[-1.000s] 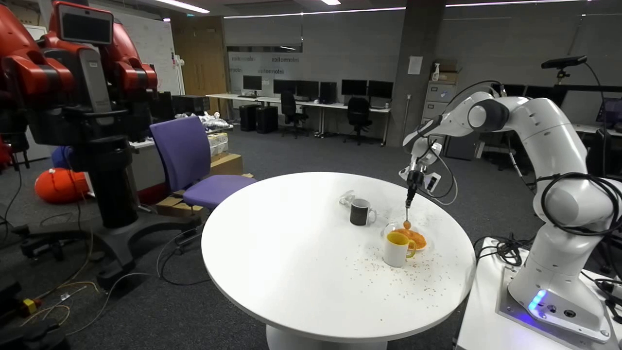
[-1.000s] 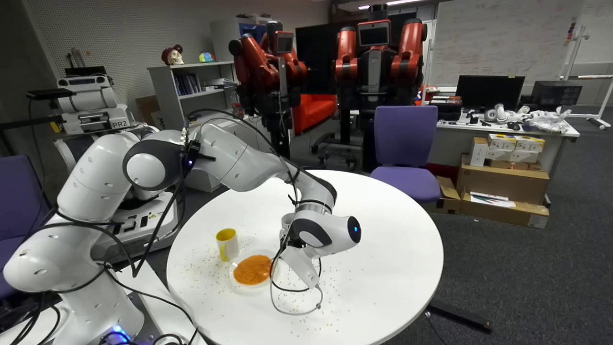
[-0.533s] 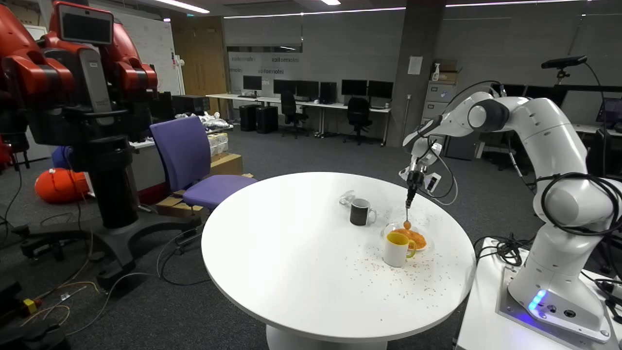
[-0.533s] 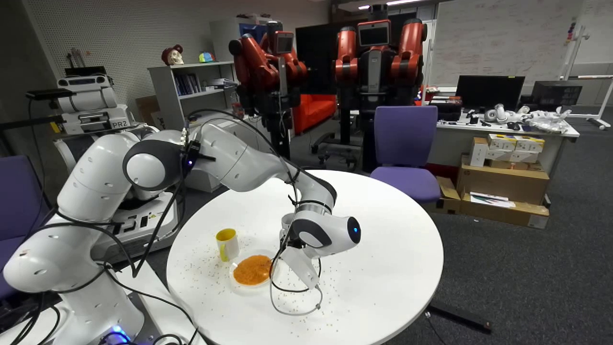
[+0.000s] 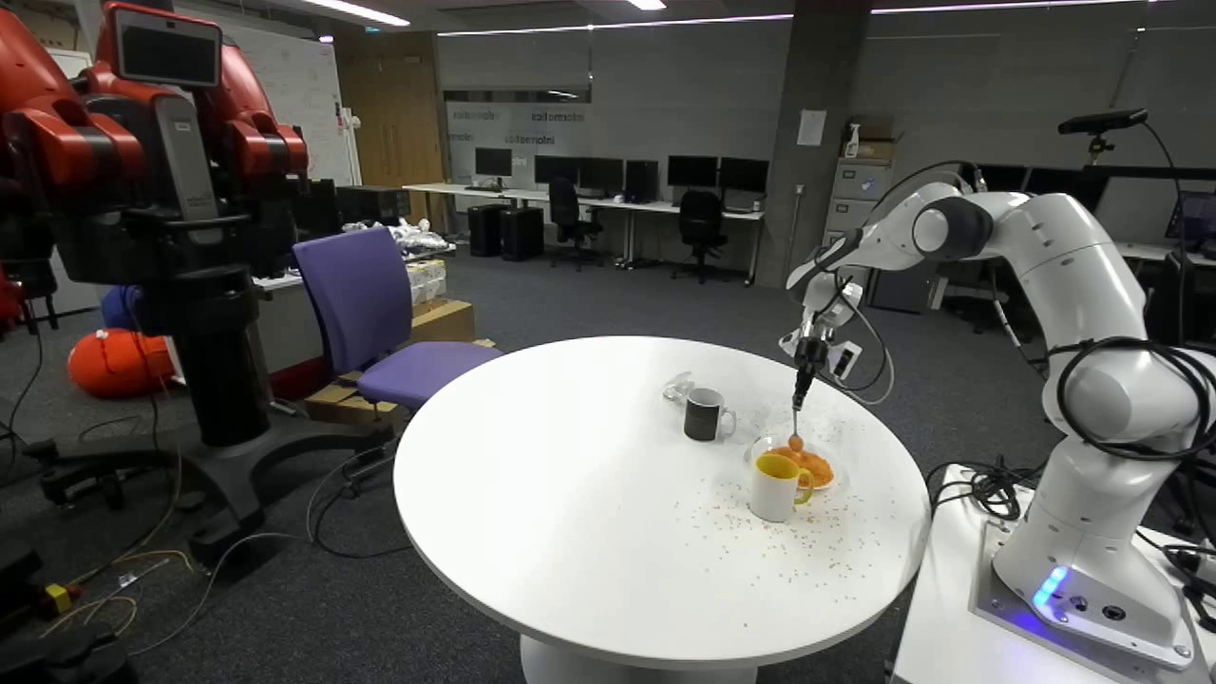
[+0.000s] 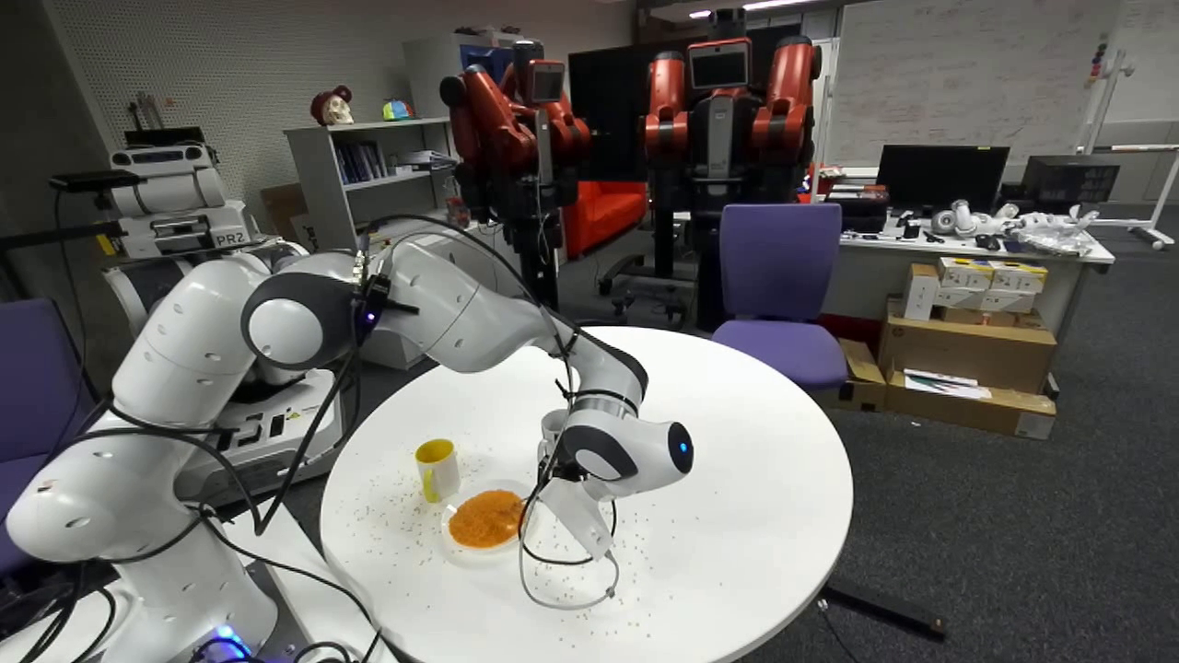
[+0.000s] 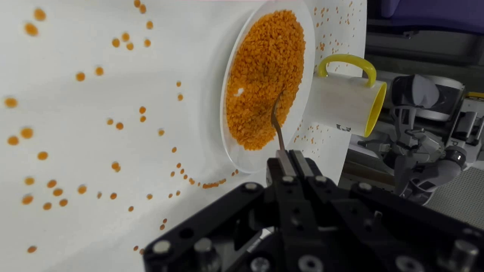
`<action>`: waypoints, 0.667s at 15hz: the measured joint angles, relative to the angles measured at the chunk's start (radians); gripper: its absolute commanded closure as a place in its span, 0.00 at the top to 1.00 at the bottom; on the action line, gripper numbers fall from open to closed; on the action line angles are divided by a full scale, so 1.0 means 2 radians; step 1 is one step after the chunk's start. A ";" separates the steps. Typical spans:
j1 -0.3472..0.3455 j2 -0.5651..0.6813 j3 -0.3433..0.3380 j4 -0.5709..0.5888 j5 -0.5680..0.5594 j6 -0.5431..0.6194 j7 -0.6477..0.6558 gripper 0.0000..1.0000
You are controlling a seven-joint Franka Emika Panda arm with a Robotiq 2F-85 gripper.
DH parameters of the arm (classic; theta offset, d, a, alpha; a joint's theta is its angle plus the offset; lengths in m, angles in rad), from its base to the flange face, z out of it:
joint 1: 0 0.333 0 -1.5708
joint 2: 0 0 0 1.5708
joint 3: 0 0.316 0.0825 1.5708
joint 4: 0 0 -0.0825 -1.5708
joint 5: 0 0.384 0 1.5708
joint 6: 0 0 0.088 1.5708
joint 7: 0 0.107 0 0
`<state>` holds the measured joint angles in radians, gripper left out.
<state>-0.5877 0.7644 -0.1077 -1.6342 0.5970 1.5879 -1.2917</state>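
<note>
Gripper (image 7: 289,152): closed on the handle of a metal spoon (image 7: 278,130), hanging near-vertical, lower end at a heap of orange lentils (image 7: 264,64); whether sunk in, cannot tell. White plate (image 7: 247,160): under the heap, on a round desk (image 5: 532,494). White mug (image 7: 332,105), yellow lining and handle: upright, just beside the plate. Black-and-grey mug (image 5: 701,418): upright, farther off. Stray lentils (image 7: 31,29): scattered around the plate.

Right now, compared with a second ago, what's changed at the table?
The hand has dipped slightly, lowering the spoon toward the orange grains on the plate. No grasp or release shows; the hand stays shut on the spoon. The plate, yellow-handled mug and dark mug look unmoved.
</note>
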 measured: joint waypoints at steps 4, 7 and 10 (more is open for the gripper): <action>-0.005 0.013 0.004 0.007 0.013 0.000 -0.033 0.01; -0.012 0.022 0.005 0.012 0.024 -0.001 -0.058 0.01; -0.018 0.029 0.005 0.017 0.030 -0.004 -0.076 0.01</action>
<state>-0.6236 0.8223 -0.0971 -1.6010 0.6575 1.5802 -1.4431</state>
